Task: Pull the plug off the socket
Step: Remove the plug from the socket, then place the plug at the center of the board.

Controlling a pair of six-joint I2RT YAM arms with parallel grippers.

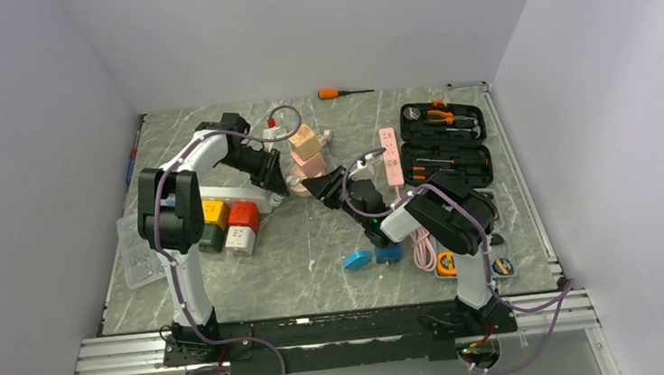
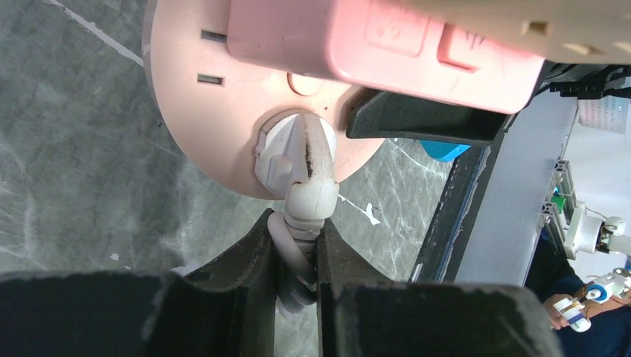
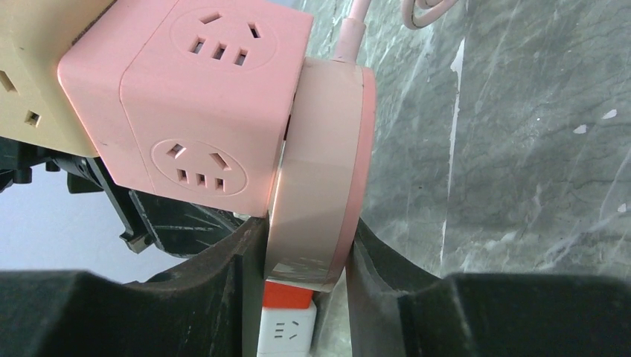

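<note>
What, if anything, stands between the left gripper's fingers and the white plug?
Nothing visible. The left gripper pinches the ribbed cable collar right behind the white plug, which sits in the round pink socket.

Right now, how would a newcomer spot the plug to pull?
On the grey marble table's middle is a pink cube socket block. Against it sits a round pink plastic disc with the white plug near its edge. Among pink neighbours it is white, its cord pinched by the left fingers.

Bright even overhead light, soft shadows on grey marbled tabletop (image 1: pixel 306 244); wrist views slightly soft up close, top view sharp.
</note>
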